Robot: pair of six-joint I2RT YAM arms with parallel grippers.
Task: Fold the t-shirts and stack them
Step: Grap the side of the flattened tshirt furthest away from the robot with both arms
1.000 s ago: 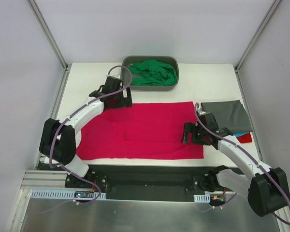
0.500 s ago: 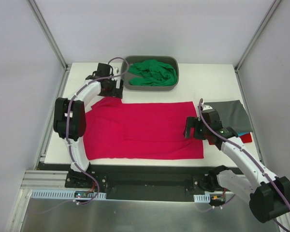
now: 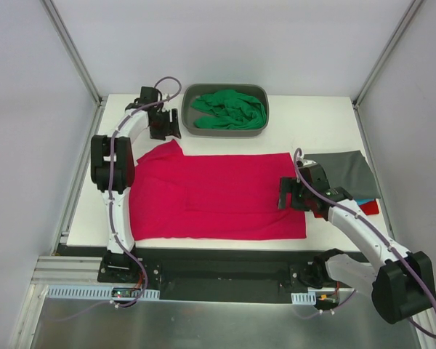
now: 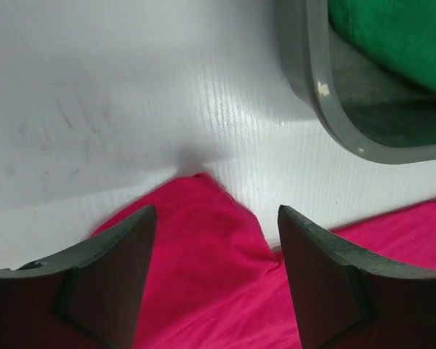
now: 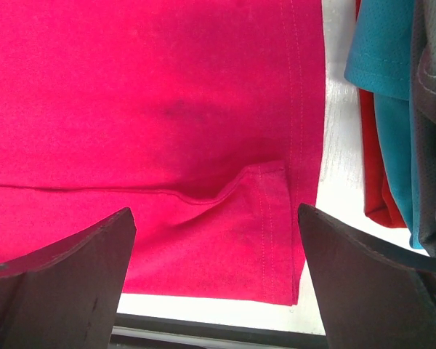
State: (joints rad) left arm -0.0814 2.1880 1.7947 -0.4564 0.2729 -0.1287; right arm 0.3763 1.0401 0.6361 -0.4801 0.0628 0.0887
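Note:
The crimson-pink t-shirt lies spread flat across the middle of the table. My left gripper is open and empty above the shirt's far-left sleeve tip, beside the tub. My right gripper is open and empty over the shirt's right hem, where a fold edge shows. The green t-shirt lies bunched in the grey tub. The dark grey t-shirt lies folded at the right, on the teal t-shirt and the red t-shirt.
The grey tub's corner is close to the right of my left gripper. The table's near edge runs just below the crimson-pink shirt's hem. Cage posts stand at the back corners.
My left gripper has moved from the shirt's upper-left part back and left to beside the tub, and the sleeve now lies spread out. My right gripper has hardly moved.

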